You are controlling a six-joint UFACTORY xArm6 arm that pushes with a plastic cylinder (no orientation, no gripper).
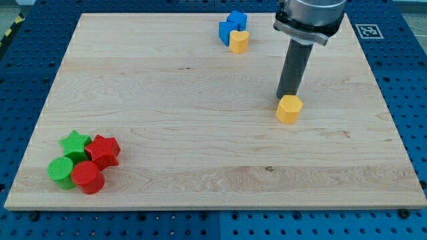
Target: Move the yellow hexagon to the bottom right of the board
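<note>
Clearly, no pincer was fitted to this arm, so nothing could be opened, closed or gripped; only a straight dark rod was carried, and my tip [288, 97] was seen set down right at the upper edge of the yellow hexagon [289, 109], touching it or very nearly so, on the side towards the view's top.

The yellow hexagon was found right of centre on the wooden board [167, 100], at about mid-height in the frame, well apart from every other block. The bottom right of the board was still some way off, down and to the right.

The block was judged to be small, rigid and light, with flat faces and a smooth underside that would slide easily over the wood. No hold could be taken; it could only be pushed. A flat face, met squarely and near its middle, was thought the best place of contact, since an off-centre push would likely turn the block or let it slip aside.

Elsewhere, a yellow heart-like block [239, 41] was seen touching two blue blocks [231, 27] at the upper middle, and a green star [75, 143], a green cylinder [61, 171], a red cylinder [87, 177] and a red block [104, 151] were clustered at the lower left.
</note>
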